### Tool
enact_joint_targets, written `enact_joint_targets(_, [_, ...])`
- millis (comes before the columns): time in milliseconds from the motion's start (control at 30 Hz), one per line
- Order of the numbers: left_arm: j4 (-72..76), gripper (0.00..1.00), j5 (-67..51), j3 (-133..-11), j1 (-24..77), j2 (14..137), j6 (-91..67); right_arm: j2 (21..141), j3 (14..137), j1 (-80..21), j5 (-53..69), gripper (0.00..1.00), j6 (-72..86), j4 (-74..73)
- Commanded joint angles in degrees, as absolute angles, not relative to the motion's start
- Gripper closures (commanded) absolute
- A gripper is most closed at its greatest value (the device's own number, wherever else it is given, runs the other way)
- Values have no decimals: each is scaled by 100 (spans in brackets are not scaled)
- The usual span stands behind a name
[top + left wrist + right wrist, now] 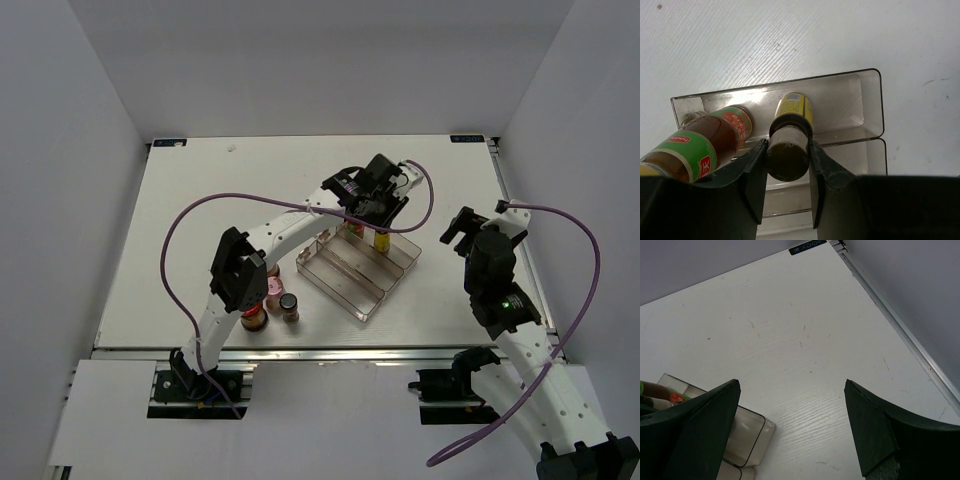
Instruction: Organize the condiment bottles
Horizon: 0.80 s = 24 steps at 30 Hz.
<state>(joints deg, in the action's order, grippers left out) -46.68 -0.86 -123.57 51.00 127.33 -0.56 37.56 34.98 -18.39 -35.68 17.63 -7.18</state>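
**Left hand clamps a sauce bottle in the tray**

From above, the left hand (377, 222) hangs over the far step of the clear stepped tray (345, 275), clenched on a yellow-labelled sauce bottle (381, 241). On the desk (200, 190) left of the tray stand a pink-capped shaker (272, 290), a dark-capped spice jar (289, 305) and a red-lidded jar (253, 320). The right hand (462, 228) hovers right of the tray, apart from it.

The left wrist view shows both fingers (757, 170) pressing the bottle's neck. The bottle stands in the tray's far compartment, just beside a second sauce bottle (705, 145).

In the right wrist view the right hand is released, its fingers wide apart over the desk beyond the tray's corner.
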Motion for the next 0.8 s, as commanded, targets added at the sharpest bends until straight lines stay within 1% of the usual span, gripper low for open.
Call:
enact_joint_targets(0, [-4412,78,-88,-12524,5089,12700,-141,3744,3498,-1828,-3656,11,1802,-545])
enact_joint_targets(100, [-4403,67,-88,-12516,5098,12727,-141,3735,3498,-1828,-3656,11,1811,-571])
enact_joint_targets(133, [-4403,60,-97,-12507,5098,12735,-141,3727,3498,-1828,-3656,11,1802,-571])
enact_joint_targets(200, [-4403,59,-88,-12498,5098,12762,-141,3700,3480,-1819,-3674,11,1811,-563])
enact_joint_targets(233, [-4421,56,-88,-12498,5098,12788,-141,3691,3480,-1828,-3691,11,1819,-562])
enact_joint_targets(333, [-4421,52,-79,-12498,5098,12814,-184,3656,3480,-1819,-3709,11,1819,-571])
enact_joint_targets(400, [-4430,45,-88,-12507,5098,12806,-202,3648,3472,-1828,-3700,10,1828,-571])
enact_joint_targets(467, [-4430,36,-88,-12516,5089,12753,-211,3656,3472,-1828,-3665,11,1819,-571])
enact_joint_targets(533, [-4430,29,-88,-12481,5098,12709,-211,3656,3480,-1828,-3639,11,1819,-571])
enact_joint_targets(600, [-4412,26,-79,-12463,5098,12630,-211,3656,3489,-1828,-3621,11,1819,-571])
enact_joint_targets(700, [-4386,24,-88,-12419,5098,12560,-211,3656,3498,-1828,-3577,11,1819,-571])
enact_joint_targets(767, [-4403,19,-79,-12419,5106,12525,-211,3648,3524,-1819,-3498,11,1811,-580])
